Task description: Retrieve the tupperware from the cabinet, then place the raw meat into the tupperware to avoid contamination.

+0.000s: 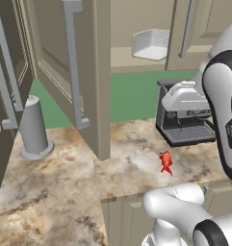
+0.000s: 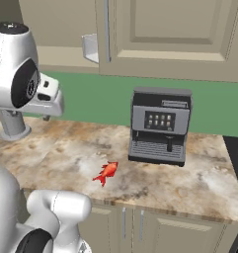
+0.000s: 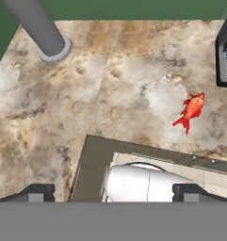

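Tupperware: one [image 1: 151,44], pale box, upper middle of the left base view, on the shelf.
Raw meat: one [image 1: 166,162], red-orange fish, lower right of centre in the left base view, on the counter.
Coffee machine: one [image 2: 160,126], dark, centre right of the right base view.
Grey cylinder: one [image 1: 34,129], on a round base, left middle of the left base view.
Cabinet doors: two open doors [image 1: 71,62], upper left of the left base view; one more door [image 1: 199,29] at upper right.
Bar handles: one [image 1: 73,62] on each open door, one [image 1: 187,29] on the door at upper right.
Counter: one [image 1: 55,192], marbled brown, across the lower part of the left base view.
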